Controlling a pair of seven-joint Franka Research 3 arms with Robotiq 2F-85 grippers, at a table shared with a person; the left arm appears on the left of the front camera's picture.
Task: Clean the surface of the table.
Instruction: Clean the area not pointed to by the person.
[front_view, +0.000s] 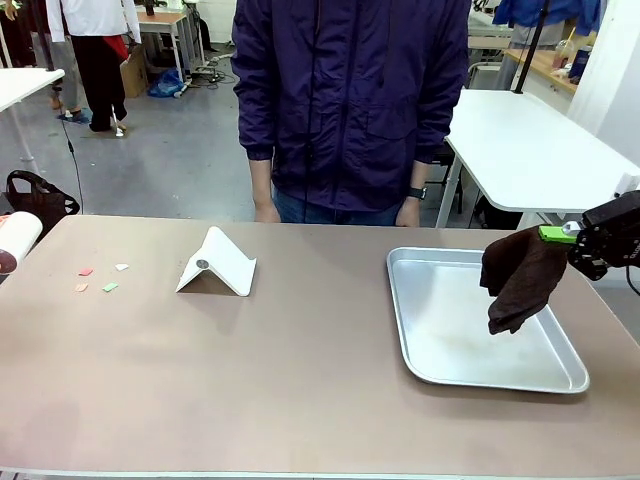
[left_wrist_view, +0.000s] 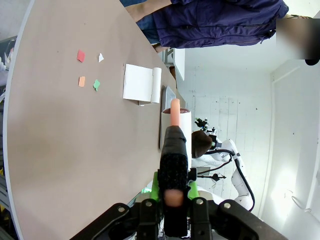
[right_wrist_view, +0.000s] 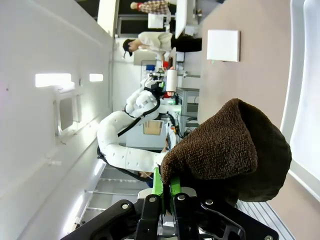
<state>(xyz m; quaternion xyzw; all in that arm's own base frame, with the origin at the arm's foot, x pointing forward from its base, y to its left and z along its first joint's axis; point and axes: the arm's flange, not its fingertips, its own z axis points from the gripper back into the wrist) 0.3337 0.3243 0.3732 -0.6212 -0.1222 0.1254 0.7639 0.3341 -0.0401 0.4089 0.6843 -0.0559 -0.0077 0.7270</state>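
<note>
surface bare mid-span, paper scraps near its left edge, not yet cleared. right hand clamped on the brown cloth, which hangs above the far-right part of the tray by the right edge. left hand closed on a black-handled tool, looks like a lint roller. I'd call this pre-wipe. next I need the cloth down flat on the surface, clear of the tray rim, or the tool over the scraps
</note>
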